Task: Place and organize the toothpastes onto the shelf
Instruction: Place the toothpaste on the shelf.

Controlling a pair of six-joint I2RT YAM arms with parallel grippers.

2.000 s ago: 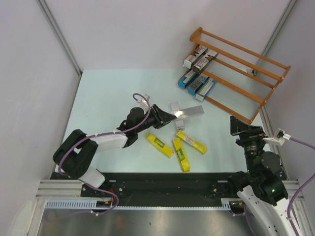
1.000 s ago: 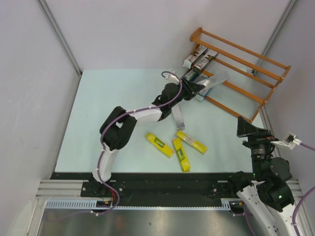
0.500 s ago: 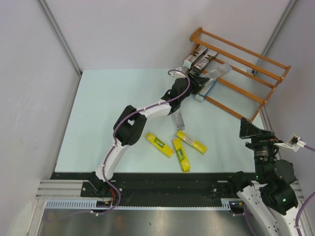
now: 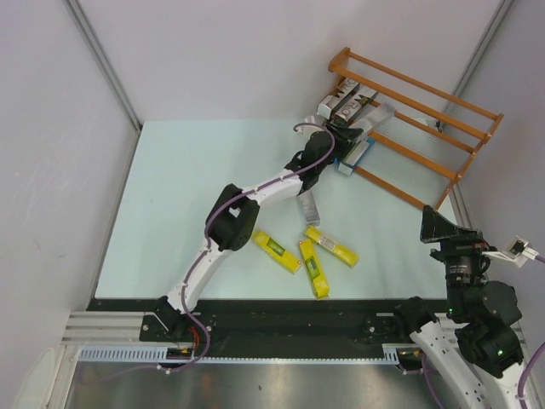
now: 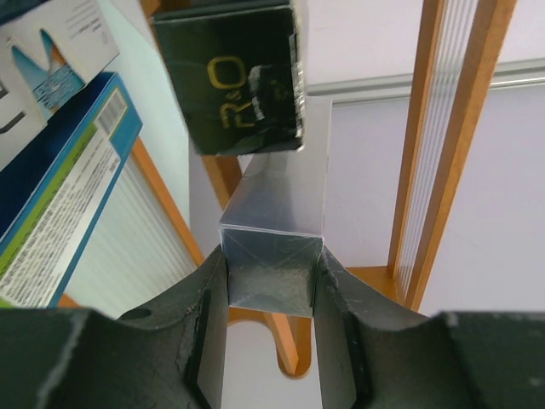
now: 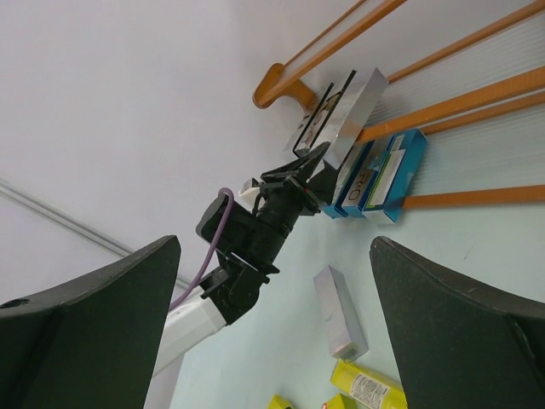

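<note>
My left gripper [image 4: 347, 135] is stretched out to the orange-brown shelf [image 4: 426, 104] and is shut on the end of a silver toothpaste carton [image 4: 376, 117]. The carton lies tilted on the rails, beside the silver and dark cartons [image 4: 344, 98] on the far tier. In the left wrist view the fingers [image 5: 209, 294] clamp the silver carton [image 5: 277, 217] under a dark carton end [image 5: 243, 81]. Blue cartons [image 4: 351, 153] lie on the lower tier. On the table lie one silver carton [image 4: 308, 205] and three yellow cartons [image 4: 312, 267]. My right gripper [image 4: 436, 227] is open and empty at the near right.
White walls close in behind and to the right of the shelf. In the right wrist view the left arm [image 6: 255, 230], the loose silver carton [image 6: 339, 311] and a yellow carton [image 6: 366, 388] show between my open fingers. The shelf's right part holds bare rails [image 4: 443, 128].
The left gripper lifted a silver carton off the table, carried it far right to the shelf and set it against the cartons on the far tier. The right arm drew back toward its base.
</note>
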